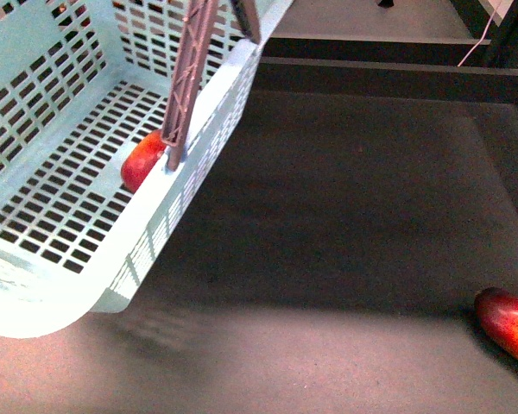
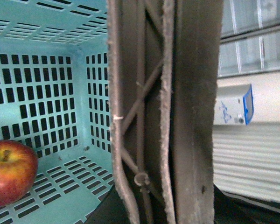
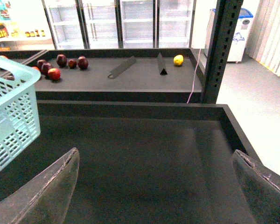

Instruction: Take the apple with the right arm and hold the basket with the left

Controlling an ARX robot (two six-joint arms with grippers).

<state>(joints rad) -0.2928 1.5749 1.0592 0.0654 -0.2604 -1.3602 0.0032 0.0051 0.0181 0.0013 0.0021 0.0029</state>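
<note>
Brown handle (image 2: 144, 112) grasped by left end effector (image 1: 230, 10), apple (image 2: 9, 172) inside basket (image 2: 46, 93) below, right end effector (image 3: 154, 186) released, well apart

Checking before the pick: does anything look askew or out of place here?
The basket looks tilted, one handle raised, and the apple already lies inside against its wall. An elongated red fruit lies loose on the table.

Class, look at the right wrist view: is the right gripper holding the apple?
No: the right gripper is open and empty, and the apple lies in the basket.
</note>
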